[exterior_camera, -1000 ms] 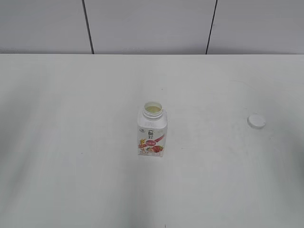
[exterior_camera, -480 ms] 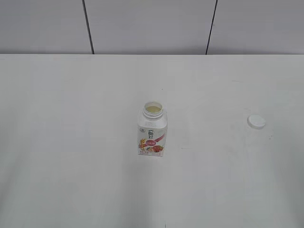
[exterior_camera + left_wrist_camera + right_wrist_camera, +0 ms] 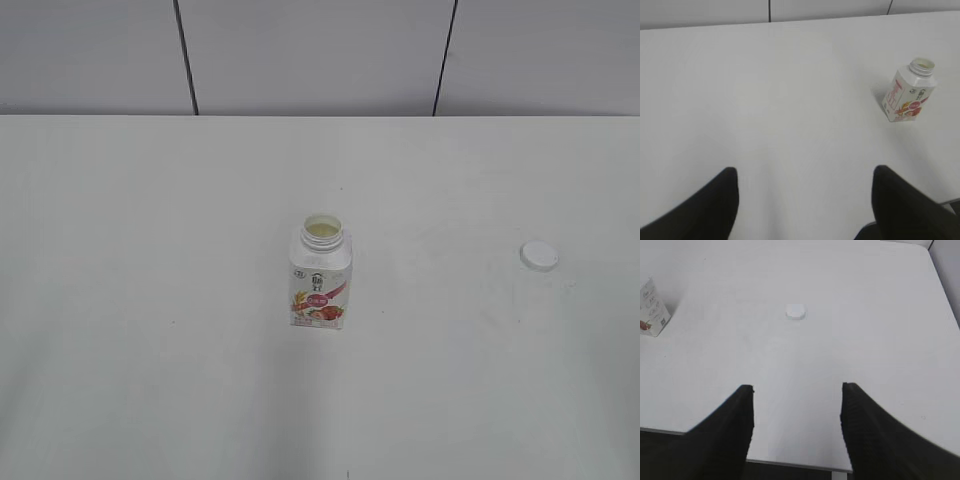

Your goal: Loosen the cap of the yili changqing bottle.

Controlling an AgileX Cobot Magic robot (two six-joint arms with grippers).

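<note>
The yili changqing bottle [image 3: 320, 278] stands upright at the table's middle with its neck open and pale liquid showing inside. It also shows in the left wrist view [image 3: 909, 91] and at the left edge of the right wrist view [image 3: 651, 310]. The white cap [image 3: 539, 256] lies flat on the table to the bottle's right, also seen in the right wrist view [image 3: 796, 311]. My left gripper [image 3: 805, 175] is open and empty, well back from the bottle. My right gripper [image 3: 797, 390] is open and empty, near the table's front edge, well short of the cap. Neither gripper shows in the exterior view.
The white table [image 3: 150, 200] ends at a grey panelled wall [image 3: 320, 50] at the back. Its front edge [image 3: 790, 463] and right edge [image 3: 945, 290] show in the right wrist view.
Faint shadows at the left and right edges of the exterior view have faded away. The bottle and the cap have not moved.
</note>
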